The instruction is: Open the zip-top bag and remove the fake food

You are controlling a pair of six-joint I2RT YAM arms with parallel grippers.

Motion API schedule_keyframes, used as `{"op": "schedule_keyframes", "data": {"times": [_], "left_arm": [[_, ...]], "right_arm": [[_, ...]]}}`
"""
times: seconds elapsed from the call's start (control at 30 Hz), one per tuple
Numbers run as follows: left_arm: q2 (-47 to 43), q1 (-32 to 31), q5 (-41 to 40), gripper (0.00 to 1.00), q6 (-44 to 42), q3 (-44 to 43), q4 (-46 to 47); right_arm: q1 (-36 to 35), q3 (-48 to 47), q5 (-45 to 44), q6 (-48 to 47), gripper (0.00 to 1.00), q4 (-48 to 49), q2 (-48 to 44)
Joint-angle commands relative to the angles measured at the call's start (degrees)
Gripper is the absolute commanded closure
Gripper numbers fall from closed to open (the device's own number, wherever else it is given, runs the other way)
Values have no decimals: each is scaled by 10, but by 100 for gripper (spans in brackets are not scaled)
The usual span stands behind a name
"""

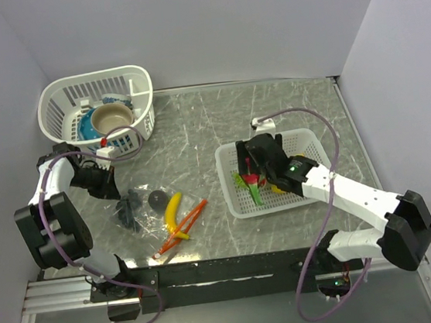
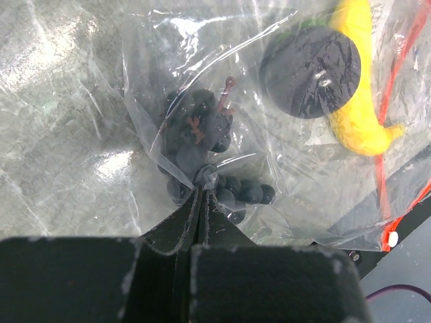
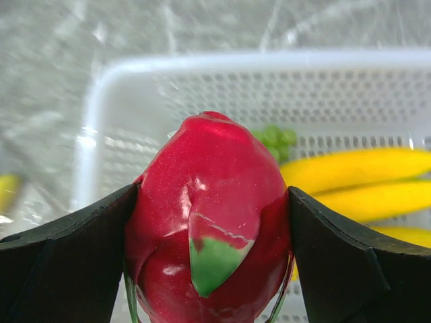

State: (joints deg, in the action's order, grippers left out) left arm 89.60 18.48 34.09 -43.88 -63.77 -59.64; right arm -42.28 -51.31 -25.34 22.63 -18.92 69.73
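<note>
While right gripper (image 3: 212, 202) clamps dragon fruit (image 3: 202, 168), bananas (image 3: 357, 171) behind.

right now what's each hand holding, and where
Left hand pinches the zip-top bag beside its dark grapes; right hand grips the dragon fruit across its sides.

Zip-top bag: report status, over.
Left gripper shut on zip-top bag. Right gripper gripping dragon fruit above white basket. Banana, dark grapes inside bag. Nothing blocking.

- left arm (image 1: 52, 231): elbow folded back at left edge, forearm angled in over table
- left black two-finger gripper (image 2: 202, 196): jaws pressed together, pinching clear plastic zip-top bag (image 2: 175, 60)
- right arm (image 1: 352, 194): stretched forward-left
- right black two-finger gripper (image 1: 253, 174): fingers (image 3: 67, 256) spread wide, clamping red plastic dragon fruit (image 3: 209, 202) from both sides
</note>
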Motion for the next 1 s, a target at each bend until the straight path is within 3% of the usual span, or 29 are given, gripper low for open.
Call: {"op": "schedule_keyframes", "data": {"times": [0.0, 0.23, 0.33, 0.5, 0.67, 0.73, 0.87, 0.97], "left_arm": [[-22, -2, 5, 99, -11, -1, -9], [-23, -3, 1, 99, -13, -3, -12], [-22, -3, 1, 99, -10, -2, -11], [-17, -3, -1, 99, -8, -2, -7], [-14, -4, -2, 99, -5, -2, -5], [-14, -3, -1, 99, -5, -2, -5], [-15, -2, -5, 99, -6, -5, -7], [-15, -3, -5, 99, -7, -7, -7]], "right_arm": [[1, -17, -1, 3, 0, 22, 0], [-16, -74, -52, -43, 0, 19, -21], [-56, -112, -73, -58, 0, -5, -13], [-248, -105, -74, -101, 0, 31, 18], [-372, -73, -58, -68, 0, 92, 124], [-408, -64, -53, -59, 3, 128, 162], [-426, -42, -21, -51, 23, 186, 189], [-426, -37, -9, -47, 27, 220, 203]]}}
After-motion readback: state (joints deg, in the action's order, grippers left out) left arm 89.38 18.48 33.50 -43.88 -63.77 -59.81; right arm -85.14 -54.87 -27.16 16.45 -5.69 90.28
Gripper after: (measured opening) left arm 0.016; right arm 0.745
